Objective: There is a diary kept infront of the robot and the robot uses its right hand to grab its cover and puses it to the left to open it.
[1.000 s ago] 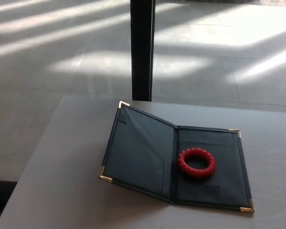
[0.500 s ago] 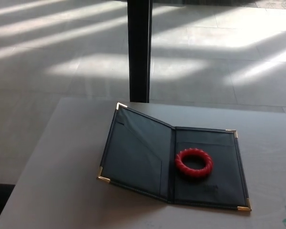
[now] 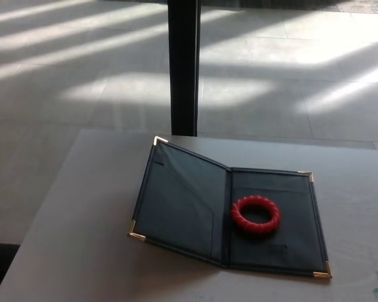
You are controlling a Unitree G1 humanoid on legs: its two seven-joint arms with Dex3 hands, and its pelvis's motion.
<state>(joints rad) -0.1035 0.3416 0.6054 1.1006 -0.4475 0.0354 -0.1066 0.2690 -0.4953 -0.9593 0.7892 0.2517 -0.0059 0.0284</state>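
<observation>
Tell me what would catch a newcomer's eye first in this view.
The red twisted ring stands out most, lying on the right inner panel of the open dark diary, just right of its spine. The diary itself lies open on the grey table, its left cover raised at a slant, with gold corner caps glinting at its corners. Behind the table a black post rises from the sunlit tiled floor; neither robot hand is in view.

Grey matte surface (image 3: 82, 251) fills the lower half of the view, its far edge running across mid-picture. Beyond it, grey tiled floor (image 3: 290, 75) with bright diagonal sunlight bands and soft shadows between. Black vertical post (image 3: 183, 66) rises from behind the far edge, centre-left. Lower left corner dark.
</observation>
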